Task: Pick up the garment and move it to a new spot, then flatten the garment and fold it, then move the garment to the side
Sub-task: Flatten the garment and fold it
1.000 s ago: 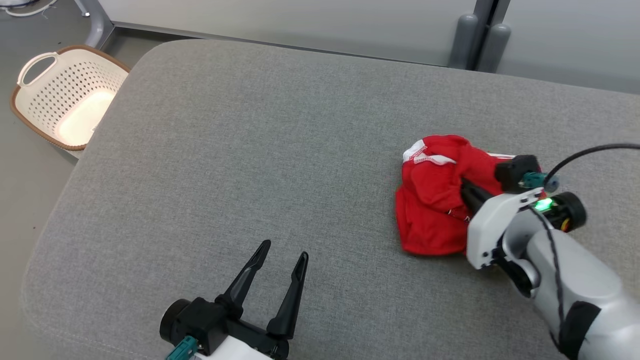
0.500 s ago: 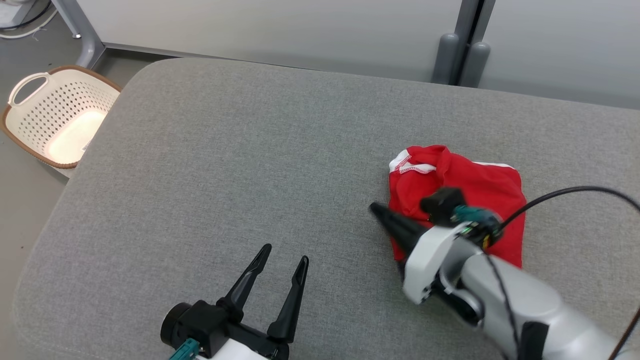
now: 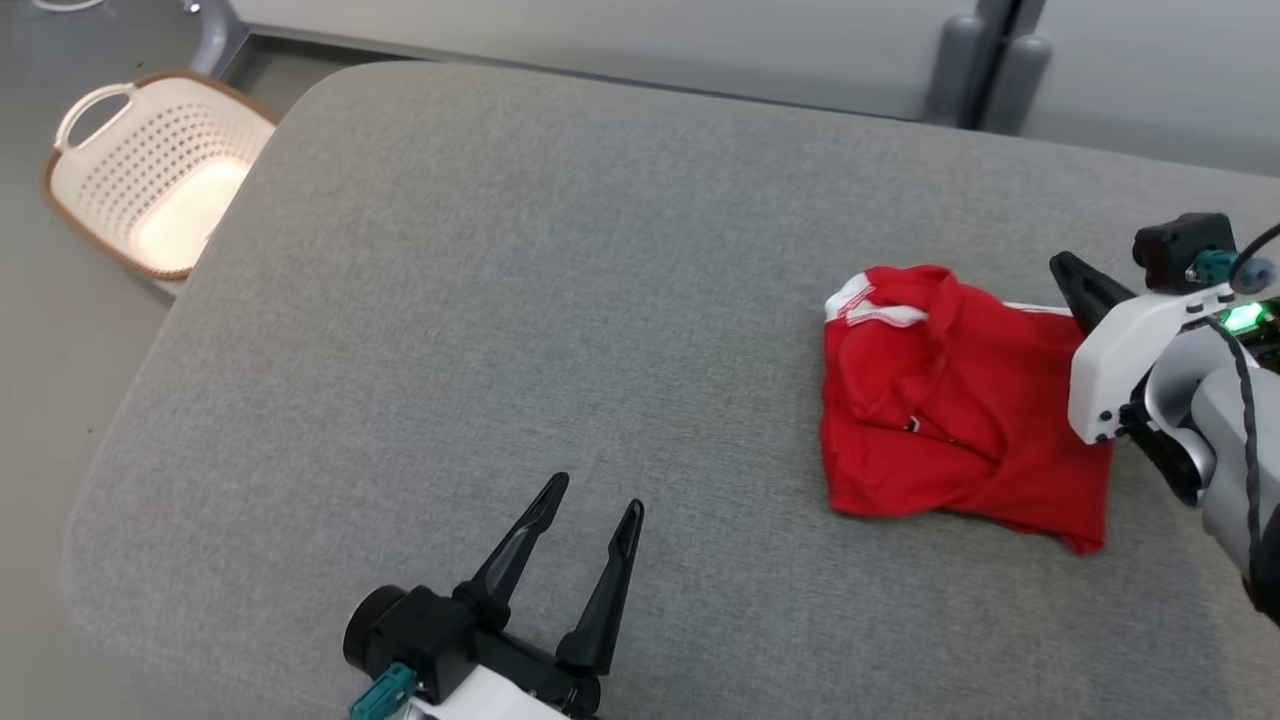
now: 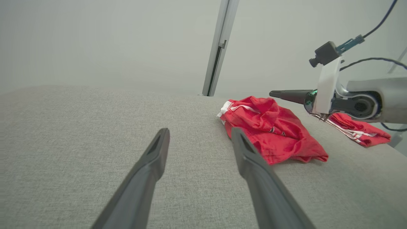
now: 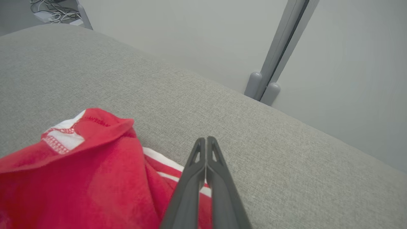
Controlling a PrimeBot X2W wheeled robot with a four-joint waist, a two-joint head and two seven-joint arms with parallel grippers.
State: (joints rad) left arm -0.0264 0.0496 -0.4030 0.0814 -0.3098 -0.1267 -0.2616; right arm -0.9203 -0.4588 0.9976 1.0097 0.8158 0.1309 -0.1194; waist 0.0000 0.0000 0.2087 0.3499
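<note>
Right end effector [image 3: 1060, 262] moved to garment [image 3: 950, 420] right edge | wide cushion [image 3: 500, 300] leftward

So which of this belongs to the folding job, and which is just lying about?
Job: red garment, crumpled on the grey cushion; right gripper, jaws shut, by its edge; left gripper, jaws open.
Lying about: cream basket on the floor; grey posts behind.

Surface [image 3: 500, 300]: a wide grey stretch is lying open between the left pincer [image 3: 595, 492] and the garment [image 3: 950, 400]. Over the garment's far right edge the right pincer [image 3: 1058, 262], fingers together, is hanging. Basket [image 3: 150, 170] is sitting beyond the left corner.
</note>
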